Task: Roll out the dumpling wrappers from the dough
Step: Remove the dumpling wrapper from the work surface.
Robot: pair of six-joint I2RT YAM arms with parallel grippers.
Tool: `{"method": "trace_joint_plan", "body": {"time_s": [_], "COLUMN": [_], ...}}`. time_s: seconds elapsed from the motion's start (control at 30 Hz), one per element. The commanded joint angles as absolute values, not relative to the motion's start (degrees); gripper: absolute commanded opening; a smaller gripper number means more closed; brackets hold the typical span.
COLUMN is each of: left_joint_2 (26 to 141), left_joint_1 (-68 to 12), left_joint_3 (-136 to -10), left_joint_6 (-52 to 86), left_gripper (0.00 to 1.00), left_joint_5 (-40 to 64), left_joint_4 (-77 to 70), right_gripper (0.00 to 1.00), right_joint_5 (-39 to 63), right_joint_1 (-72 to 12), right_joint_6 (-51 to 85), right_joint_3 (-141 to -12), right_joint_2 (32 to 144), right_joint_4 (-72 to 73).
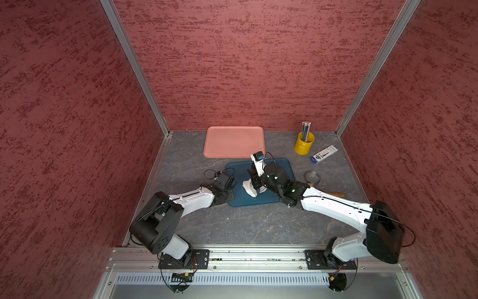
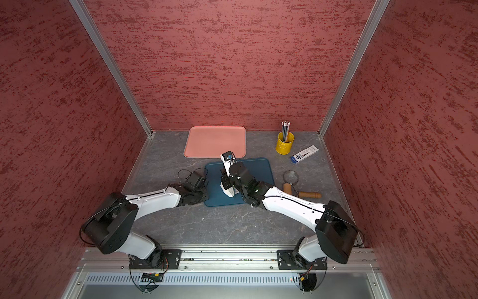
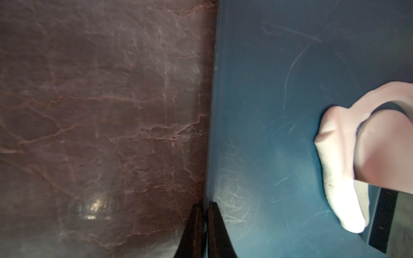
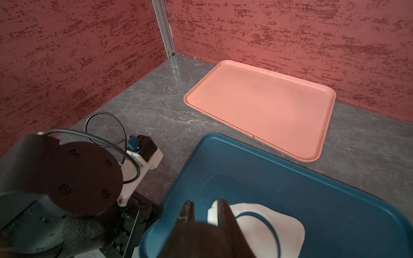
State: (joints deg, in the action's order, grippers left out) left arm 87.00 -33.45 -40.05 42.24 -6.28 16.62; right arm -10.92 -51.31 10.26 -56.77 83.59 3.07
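Dough [image 1: 247,187] lies on the blue tray [image 4: 290,178] mid-desk [image 1: 258,225] with a wrapper disc [image 4: 257,234] cut in it; right fingers [image 4: 224,214] pinch its margin narrowly, likely to peel scrap away, while left fingers [image 3: 215,225] clamp the tray's rim, steadying it.

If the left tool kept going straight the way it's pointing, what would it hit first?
The rim of the blue tray. The left tool, shut, points down at that edge beside the tabletop and seems pinched on it, so little free travel, though depth is unclear.
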Motion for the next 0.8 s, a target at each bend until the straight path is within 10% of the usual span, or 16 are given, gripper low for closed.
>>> {"method": "trace_joint_plan", "body": {"time_s": [0.0, 0.77], "left_joint_2": [87.44, 87.45], "left_joint_1": [-33.91, -33.66], "left_joint_3": [-39.99, -39.8], "left_joint_6": [45.1, 42.99], "left_gripper": [0.0, 0.0], "left_joint_5": [-7.11, -6.52], "left_joint_4": [17.21, 16.96], "right_gripper": [0.0, 0.0], "right_joint_5": [-8.81, -22.49], "right_joint_1": [-53.91, -51.26], "right_joint_6": [15.64, 9.69], "right_joint_3": [-56.53, -51.89], "right_joint_2": [85.8, 77.32], "right_joint_4": [-5.86, -15.56]}}
